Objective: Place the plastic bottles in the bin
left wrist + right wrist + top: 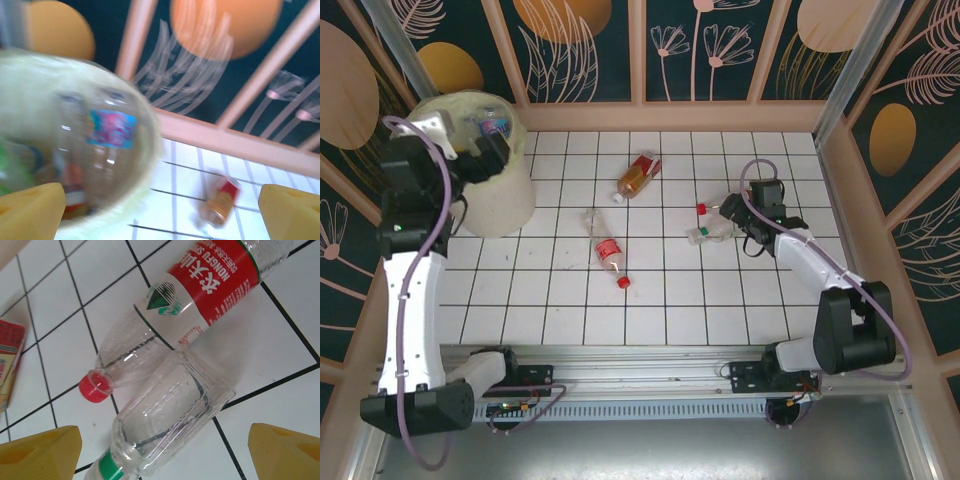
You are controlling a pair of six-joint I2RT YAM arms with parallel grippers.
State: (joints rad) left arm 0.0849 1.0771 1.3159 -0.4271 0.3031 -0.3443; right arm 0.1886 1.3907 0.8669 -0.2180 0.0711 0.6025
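Observation:
The cream-yellow bin (500, 195) stands at the far left, and my left gripper (483, 150) hovers over its mouth. In the blurred left wrist view the bin (142, 192) holds several bottles, among them a clear one with a blue label (111, 129). The left gripper (160, 222) is open and empty. An amber bottle (638, 175) and a red-labelled clear bottle (608, 250) lie mid-floor. My right gripper (728, 218) is open just above two touching bottles: a red-capped one (200, 295) and a squarish green-capped one (170, 420), which lies between the fingers (40, 455).
The white tiled floor (660, 300) is walled by a wooden frame (670, 115) with dark flowered panels. A red and tan labelled object (10, 355) shows at the left edge of the right wrist view. The amber bottle (221, 202) lies right of the bin.

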